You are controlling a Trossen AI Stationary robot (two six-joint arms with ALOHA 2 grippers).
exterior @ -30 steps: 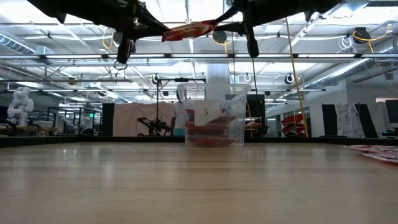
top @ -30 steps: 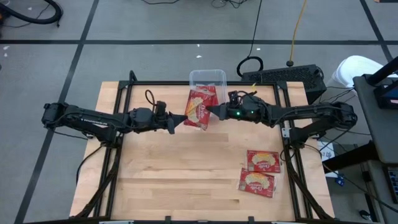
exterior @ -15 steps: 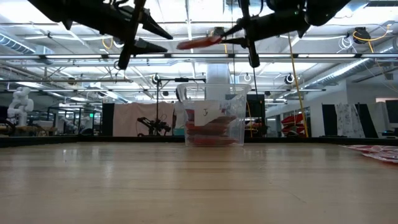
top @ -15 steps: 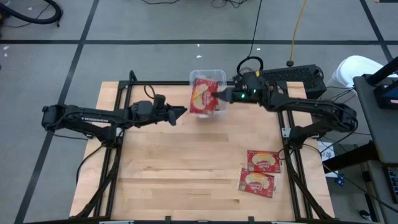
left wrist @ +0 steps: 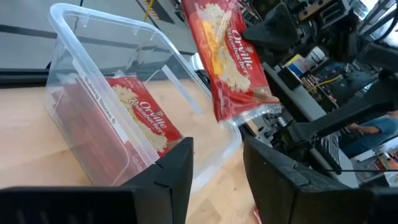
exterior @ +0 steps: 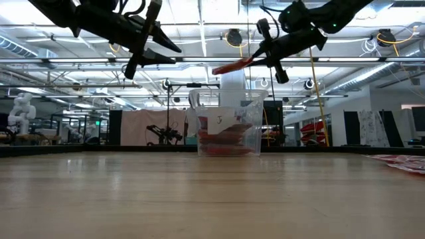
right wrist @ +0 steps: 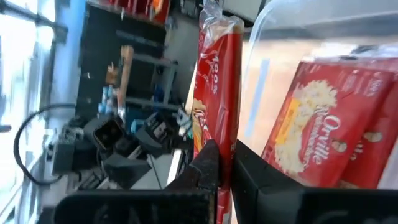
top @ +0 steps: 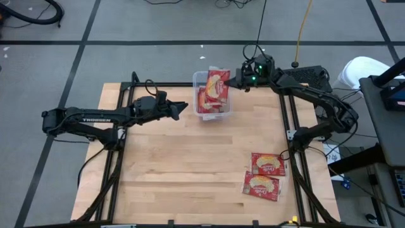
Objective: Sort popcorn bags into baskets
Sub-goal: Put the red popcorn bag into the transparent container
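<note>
R tool (top: pixel 231 84) is up in the air over the clear tub (top: pixel 202 78) at the middle of the table's (top: pixel 190 171) far edge, pinched tight on one end of a red popcorn bag (top: pixel 217 85). In the low view that held bag (exterior: pixel 232 66) hangs flat, slightly tilted, above the tub's rim (exterior: pixel 229 96), not touching it. R wrist view: fingers clamp the bag's edge (right wrist: pixel 217 93), tub wall just beside.

Tub already holds several bags w/ popcorn print, stacked inside (top: pixel 205 101); seen thru the clear wall in the L wrist view (left wrist: pixel 140 121) and low view (exterior: pixel 222 141).

L tool (top: pixel 183 106) hovers just beside the tub, toward the table's left edge, at about the same height as the R one, jaws part-open, nothing between them; fingers (left wrist: pixel 177 168) frame the tub in its own view.

Two more bags lie flat on the table near the right edge, toward the near-right corner: one (top: pixel 267 164) farther, one (top: pixel 262 187) nearer, close together, overlapping at a corner.
</note>
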